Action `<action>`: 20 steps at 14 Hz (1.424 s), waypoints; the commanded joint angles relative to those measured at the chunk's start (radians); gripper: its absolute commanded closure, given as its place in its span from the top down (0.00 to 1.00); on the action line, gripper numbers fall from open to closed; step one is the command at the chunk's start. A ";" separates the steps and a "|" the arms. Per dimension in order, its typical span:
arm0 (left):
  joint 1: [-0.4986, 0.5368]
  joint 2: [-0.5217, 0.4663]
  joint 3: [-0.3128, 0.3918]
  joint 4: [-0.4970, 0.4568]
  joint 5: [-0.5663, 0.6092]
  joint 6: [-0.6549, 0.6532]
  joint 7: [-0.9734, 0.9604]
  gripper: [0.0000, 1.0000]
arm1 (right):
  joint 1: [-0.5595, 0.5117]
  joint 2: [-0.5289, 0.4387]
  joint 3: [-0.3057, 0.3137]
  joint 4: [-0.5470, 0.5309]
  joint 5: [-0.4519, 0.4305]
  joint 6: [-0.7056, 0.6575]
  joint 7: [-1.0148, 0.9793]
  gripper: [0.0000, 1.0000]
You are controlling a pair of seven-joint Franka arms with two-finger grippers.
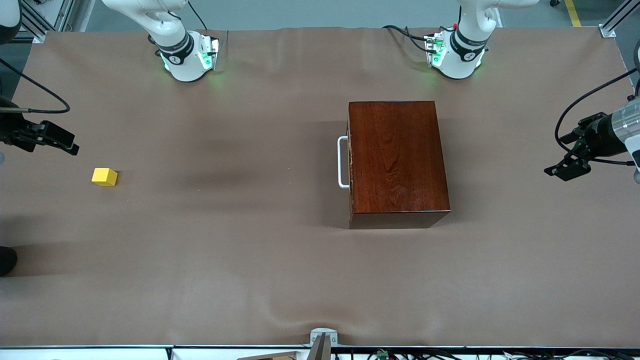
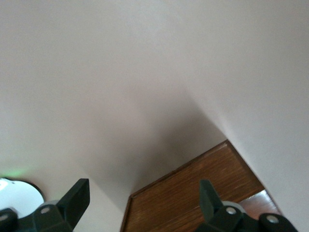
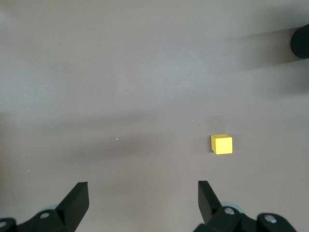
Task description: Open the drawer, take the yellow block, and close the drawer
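The dark reddish-brown wooden box (image 1: 397,160) stands on the table toward the left arm's end. Its drawer is pushed in, so only the white bar handle (image 1: 342,162) shows, facing the right arm's end. The yellow block (image 1: 104,177) lies on the cloth outside the box, near the right arm's end. My right gripper (image 1: 62,141) hovers open and empty at that end, with the block (image 3: 221,144) ahead of its fingers (image 3: 77,198). My left gripper (image 1: 567,167) hangs open and empty at the other end, a corner of the box (image 2: 193,193) in its wrist view.
A brown cloth (image 1: 250,250) covers the whole table. The two arm bases (image 1: 185,55) (image 1: 457,52) stand along the edge farthest from the front camera. A dark round object (image 1: 6,260) sits at the right arm's end, and a metal bracket (image 1: 322,340) at the nearest edge.
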 commanded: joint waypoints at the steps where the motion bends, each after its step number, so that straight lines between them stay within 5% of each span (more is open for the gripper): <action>1: 0.011 -0.049 -0.009 -0.034 -0.017 -0.019 0.137 1.00 | -0.013 -0.005 0.006 -0.001 0.020 -0.008 0.011 1.00; 11: -0.009 -0.095 -0.063 -0.008 0.003 -0.024 0.223 1.00 | -0.030 -0.005 0.006 0.001 0.040 -0.008 0.007 1.00; 15: 0.079 -0.101 -0.178 0.003 0.043 -0.019 0.296 1.00 | -0.029 -0.005 0.006 0.001 0.039 -0.008 0.005 1.00; 20: 0.081 -0.137 -0.210 0.002 0.051 -0.022 0.359 1.00 | -0.030 -0.005 0.006 0.001 0.039 -0.008 0.005 1.00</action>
